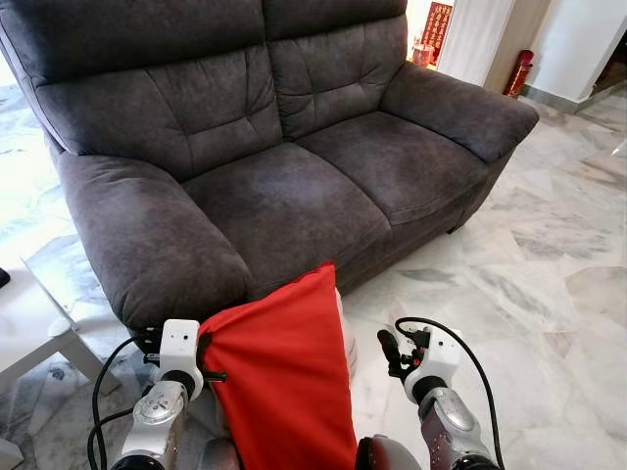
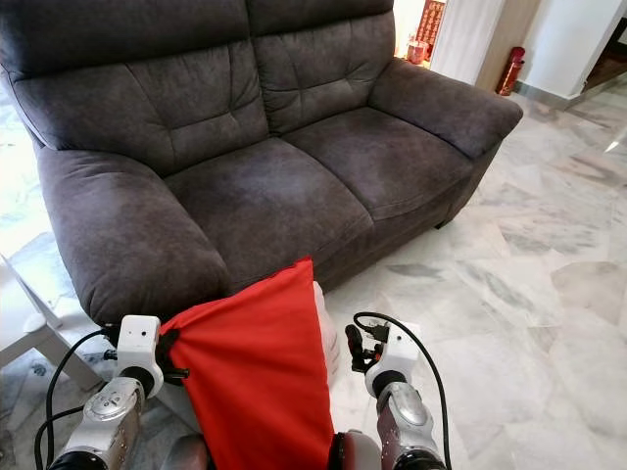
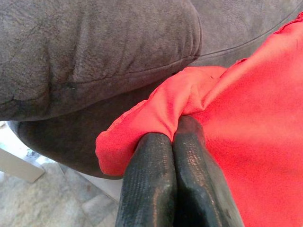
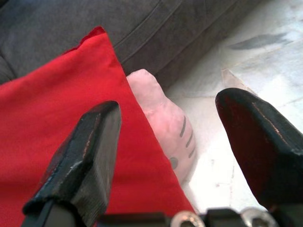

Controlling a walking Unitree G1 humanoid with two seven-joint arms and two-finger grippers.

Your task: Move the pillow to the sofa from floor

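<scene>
Grey marbled tile flooring (image 1: 549,294) is spreading out around me, and at my far left a white counter (image 1: 29,328) is just poking into the head view beside the sofa's arm. I am holding my left gripper (image 1: 208,364) low in front of that padded arm; its fingers (image 3: 156,189) are pressing tight together with a fold of red cloth pinched between them, at the corner of the red square fabric pillow (image 1: 284,382). Yet the pillow is still resting down at the floor, in front of me and just short of the dark grey suede two-seat sofa (image 1: 294,196), its top corner pointing up against the front edge of the seat cushion. Tucked just behind the red pillow, a pale pink plush cushion with cat-face stripes (image 4: 163,118) is showing; I cannot tell whether it is resting on the floor or leaning on the sofa front. My right gripper (image 1: 397,354) is hovering to the right of the pillow with its fingers spread wide and nothing between them. As I judge it, the pickup is still under way and the carry has not begun; what is left is raising the pillow over the seat edge, setting it on a cushion, and letting go.
</scene>
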